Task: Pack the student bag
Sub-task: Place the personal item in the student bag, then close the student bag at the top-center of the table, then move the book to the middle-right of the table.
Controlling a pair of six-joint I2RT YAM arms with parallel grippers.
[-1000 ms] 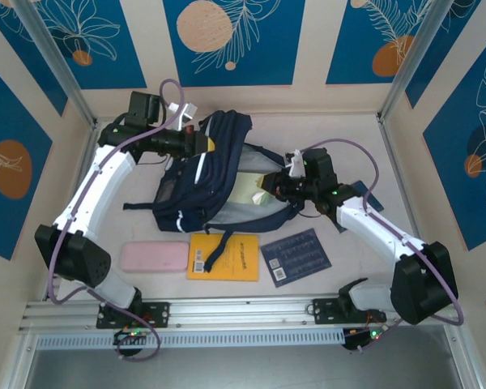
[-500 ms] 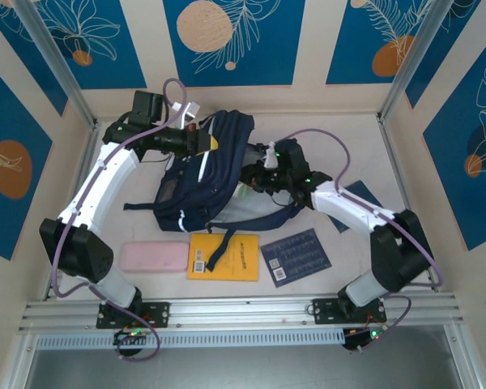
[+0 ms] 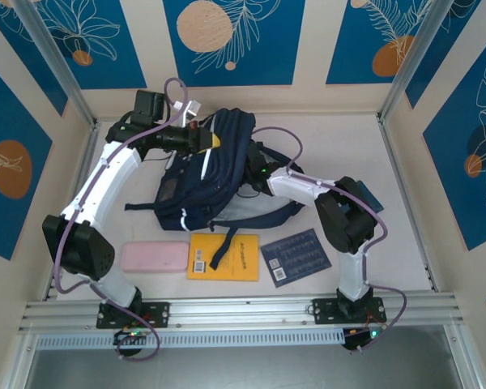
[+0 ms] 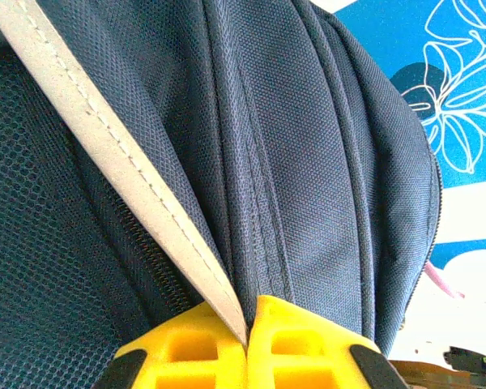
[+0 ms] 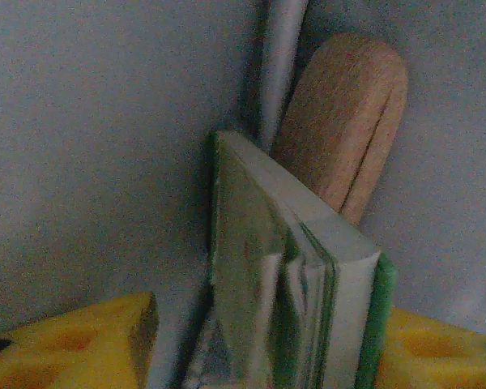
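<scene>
The student bag (image 3: 219, 166), dark navy with white stripes, lies at the back middle of the table. My left gripper (image 3: 206, 143) holds the pale strip on its front panel: in the left wrist view the yellow fingers (image 4: 249, 336) are shut on navy fabric (image 4: 308, 162) and a pale trim strip (image 4: 130, 170). My right arm (image 3: 296, 182) reaches into the bag's opening, its gripper hidden inside. In the right wrist view the right gripper (image 5: 267, 356) stands open around a green-covered book (image 5: 308, 284) inside the grey lining; the left finger (image 5: 73, 344) is clear of the book.
A tan rounded item (image 5: 348, 121) stands behind the book inside the bag. In front of the bag lie a pink pencil case (image 3: 154, 258), a yellow notebook (image 3: 224, 257) under a bag strap, and a dark blue book (image 3: 296, 255). Another dark blue item (image 3: 371, 198) lies at the right.
The right arm has pushed leftward, carrying the book deep into the bag, and its jaws have opened off the book. The left gripper keeps its hold.
</scene>
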